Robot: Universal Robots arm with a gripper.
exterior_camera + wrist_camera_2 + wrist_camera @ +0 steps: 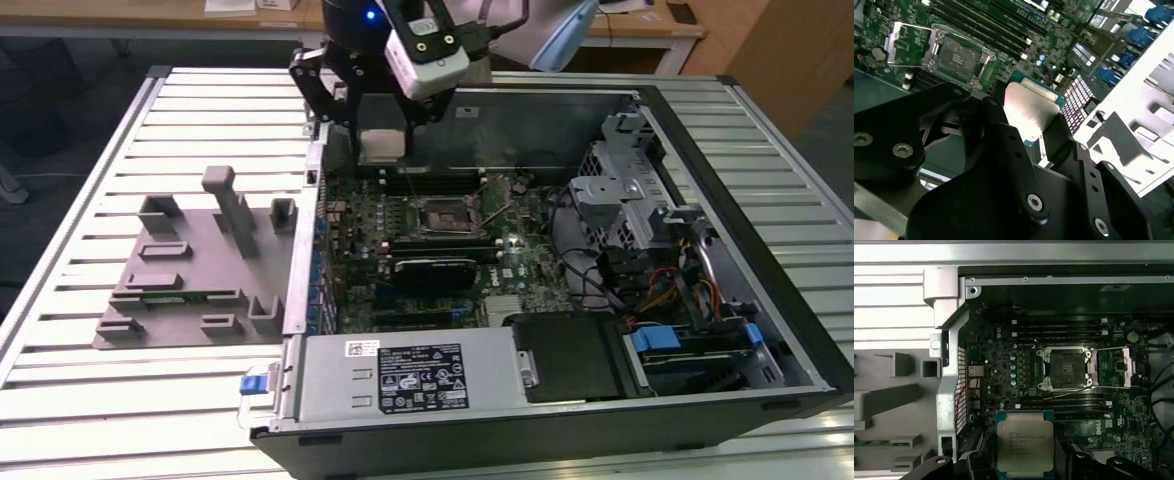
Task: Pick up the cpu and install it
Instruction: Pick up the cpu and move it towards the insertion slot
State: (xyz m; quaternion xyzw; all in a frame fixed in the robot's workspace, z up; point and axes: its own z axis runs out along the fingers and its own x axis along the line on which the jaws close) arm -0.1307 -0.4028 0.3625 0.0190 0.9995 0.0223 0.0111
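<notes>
The pincer (1030,122) gripped the cpu (1025,442) above the board (999,372); pickup done, the open socket (1066,367) stood empty, installation remaining.

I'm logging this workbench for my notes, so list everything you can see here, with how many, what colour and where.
table: one, silver slats, under everything.
computer case: one, black and grey, open, lying on the table.
circuit board: one, green, inside the case.
socket: one, silver frame, lid open, empty, on the circuit board.
power supply: one, grey box, in the case on the side nearest the exterior camera.
fixture tray: one, grey, on the table at the exterior view's left of the case.
chip: one, silver top with green edge, held over the circuit board, apart from the socket.
gripper: one, black, shut on the chip.
</notes>
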